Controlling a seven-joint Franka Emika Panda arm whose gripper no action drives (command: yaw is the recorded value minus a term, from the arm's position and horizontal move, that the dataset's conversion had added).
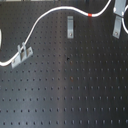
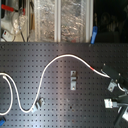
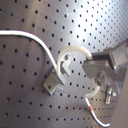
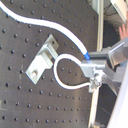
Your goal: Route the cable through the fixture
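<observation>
The white cable [image 1: 45, 17] runs from the first exterior view's left through a metal clip [image 1: 21, 54], arcs up and goes right past its red band [image 1: 90, 16] toward my gripper [image 1: 120, 7] at the top right. In the second exterior view the cable [image 2: 50, 65] ends at the gripper [image 2: 114, 80] on the right. In both wrist views the gripper [image 3: 92, 67] [image 4: 95, 70] is shut on the cable [image 3: 45, 47] [image 4: 60, 27], which curls in a small loop beside another clip [image 3: 52, 82] [image 4: 42, 59]. The cable does not sit in that clip.
A middle clip [image 1: 70, 26] [image 2: 74, 80] stands on the black perforated board [image 1: 65, 90] with no cable in it. A third metal clip [image 1: 117, 25] is below the gripper. Clutter and foil-covered panels [image 2: 60, 20] lie beyond the board's far edge.
</observation>
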